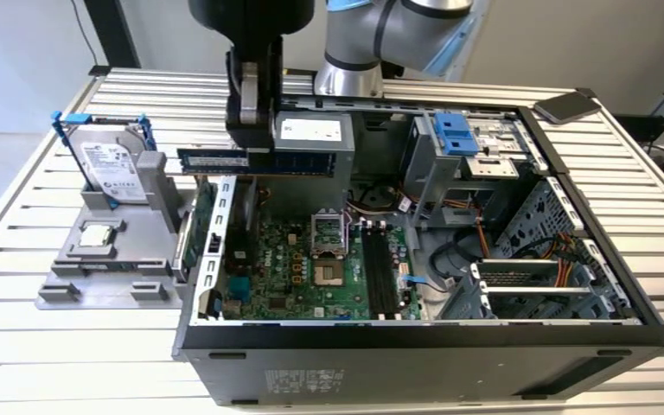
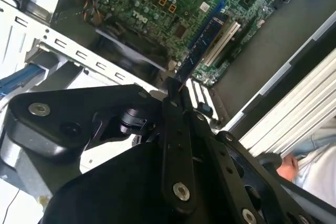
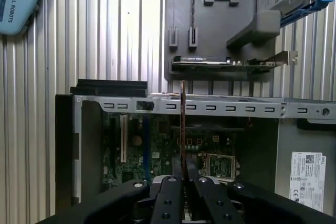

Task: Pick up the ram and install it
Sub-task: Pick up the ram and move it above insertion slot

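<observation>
Hanging well to the exterior view's right of a grey stand (image 1: 61, 294) with an upright hard drive (image 1: 113, 169) and a flat-lying processor (image 1: 99, 233), pinched the ram (image 1: 303, 162) in the gripper (image 1: 252, 149), fingers narrowed onto the stick. Held it level in the air over the open computer case (image 1: 424, 341), with the motherboard (image 1: 297, 277) beneath the gripper. Had the long black slots (image 1: 380, 268) lower and toward the exterior view's right of the gripper, apart from the ram. Showed the ram (image 3: 182, 114) edge-on in the first wrist view.
</observation>
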Motion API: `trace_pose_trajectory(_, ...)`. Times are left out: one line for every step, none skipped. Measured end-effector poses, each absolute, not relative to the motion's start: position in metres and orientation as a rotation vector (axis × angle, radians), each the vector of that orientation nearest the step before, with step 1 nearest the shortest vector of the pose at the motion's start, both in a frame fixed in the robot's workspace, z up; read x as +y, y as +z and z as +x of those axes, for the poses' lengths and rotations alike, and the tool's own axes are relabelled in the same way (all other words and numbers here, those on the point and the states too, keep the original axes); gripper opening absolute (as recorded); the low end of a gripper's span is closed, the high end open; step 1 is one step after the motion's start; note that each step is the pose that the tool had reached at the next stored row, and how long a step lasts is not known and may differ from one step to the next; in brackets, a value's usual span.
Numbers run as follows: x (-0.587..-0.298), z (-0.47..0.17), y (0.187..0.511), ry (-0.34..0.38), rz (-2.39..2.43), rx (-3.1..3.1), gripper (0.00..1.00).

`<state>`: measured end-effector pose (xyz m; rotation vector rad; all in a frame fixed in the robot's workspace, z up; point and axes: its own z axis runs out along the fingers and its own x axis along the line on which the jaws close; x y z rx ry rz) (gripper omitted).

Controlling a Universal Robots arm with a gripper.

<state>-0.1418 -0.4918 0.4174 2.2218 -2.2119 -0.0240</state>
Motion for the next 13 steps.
trace_pose_trajectory(-0.492,-0.140,0.417,-0.024,2.222,-2.212,0.00)
trace_pose_trajectory(-0.492,-0.138,0.417,-0.024,2.222,-2.212,0.00)
trace_pose_trajectory(-0.492,-0.137,0.417,-0.024,2.222,-2.212,0.00)
trace_pose_trajectory(-0.492,-0.136,0.417,-0.024,2.222,-2.212,0.00)
trace_pose_trajectory(-0.492,-0.134,0.417,-0.024,2.222,-2.212,0.00)
trace_pose_trajectory(-0.492,-0.133,0.417,-0.024,2.222,-2.212,0.00)
trace_pose_trajectory(-0.492,-0.131,0.417,-0.024,2.222,-2.212,0.00)
trace_pose_trajectory(-0.492,-0.130,0.417,-0.024,2.222,-2.212,0.00)
trace_pose_trajectory(-0.492,-0.128,0.417,-0.024,2.222,-2.212,0.00)
trace_pose_trajectory(-0.492,-0.125,0.417,-0.024,2.222,-2.212,0.00)
trace_pose_trajectory(-0.492,-0.123,0.417,-0.025,2.222,-2.212,0.00)
trace_pose_trajectory(-0.492,-0.120,0.417,-0.025,2.221,-2.211,0.00)
trace_pose_trajectory(-0.492,-0.117,0.417,-0.025,2.221,-2.211,0.00)
